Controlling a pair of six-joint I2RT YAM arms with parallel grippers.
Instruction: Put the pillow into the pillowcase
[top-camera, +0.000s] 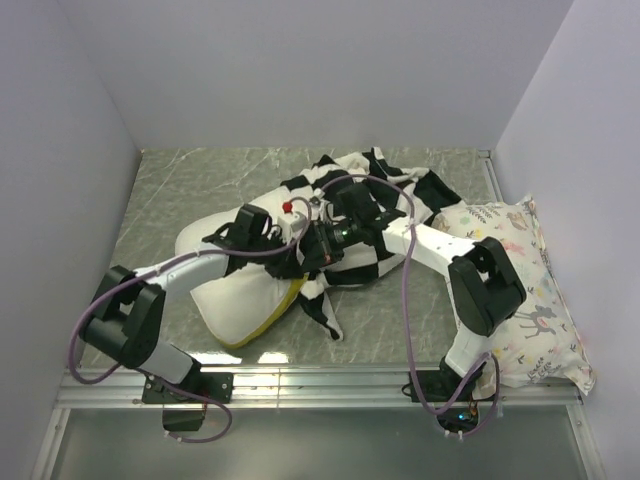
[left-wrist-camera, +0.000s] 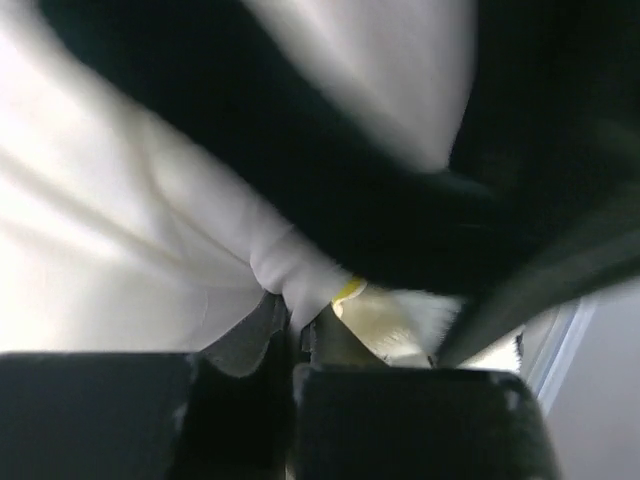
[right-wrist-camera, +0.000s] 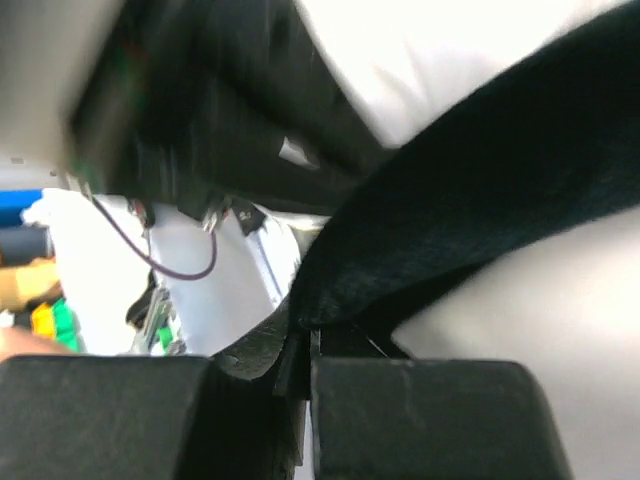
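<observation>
The white pillow (top-camera: 235, 300) with a yellow band lies at the middle left of the table, its right end under the black and white checkered pillowcase (top-camera: 400, 195). My left gripper (top-camera: 300, 255) sits at the case's opening, shut on a fold of the white pillow fabric (left-wrist-camera: 290, 275); the yellow band (left-wrist-camera: 348, 290) shows just beside the jaws. My right gripper (top-camera: 322, 243) meets it from the right, shut on a black edge of the pillowcase (right-wrist-camera: 400, 260). Both sets of fingertips are hidden by fabric in the top view.
A second pillow printed with deer and plants (top-camera: 520, 290) lies along the right wall. White walls close in the left, back and right. A metal rail (top-camera: 320, 380) runs along the near edge by the arm bases.
</observation>
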